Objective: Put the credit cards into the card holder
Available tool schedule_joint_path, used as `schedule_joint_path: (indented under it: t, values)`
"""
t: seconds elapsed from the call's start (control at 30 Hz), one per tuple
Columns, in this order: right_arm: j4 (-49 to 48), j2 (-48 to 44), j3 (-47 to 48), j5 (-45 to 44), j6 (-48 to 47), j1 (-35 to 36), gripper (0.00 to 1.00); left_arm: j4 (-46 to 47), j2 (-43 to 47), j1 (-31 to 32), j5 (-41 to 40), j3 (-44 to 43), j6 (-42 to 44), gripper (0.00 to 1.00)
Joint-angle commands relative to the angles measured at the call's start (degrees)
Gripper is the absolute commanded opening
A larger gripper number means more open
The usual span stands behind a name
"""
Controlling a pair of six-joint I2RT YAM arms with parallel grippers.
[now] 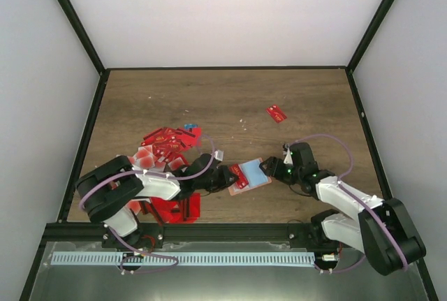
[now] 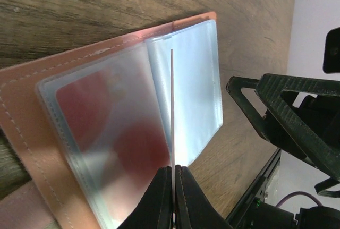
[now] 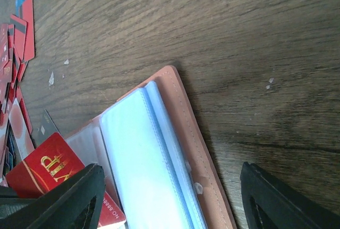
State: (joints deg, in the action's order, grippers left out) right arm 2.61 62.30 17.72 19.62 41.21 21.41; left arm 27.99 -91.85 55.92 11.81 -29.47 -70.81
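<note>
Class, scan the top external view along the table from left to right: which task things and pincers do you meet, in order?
The pile of credit cards → left pincer, pinching one card → card holder → right pincer.

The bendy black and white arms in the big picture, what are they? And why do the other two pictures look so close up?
They are two robot arms bolted to a wooden table. The big picture looks down from above; the close ones come from a camera on each wrist. On the table lie a pile of red cards, one lone card and an open card holder. The left gripper is pinched shut on one credit card, seen edge-on, at the holder's clear pockets. The right gripper stands open over the holder.
</note>
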Motion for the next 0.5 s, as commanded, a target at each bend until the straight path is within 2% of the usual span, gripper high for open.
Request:
schedule_joint_path:
  t: [0.0, 0.47]
  values:
    - [-2.77, 1.36, -1.07, 1.73, 0.25, -0.66, 0.72, 4.32, -2.78, 0.35, -0.07, -0.99, -1.33, 0.04]
    - [-5.00, 2.47, -3.61, 7.45, 0.73, -0.66, 0.69, 14.46, -6.40, 0.40, 1.46, 0.90, -5.03, 0.04]
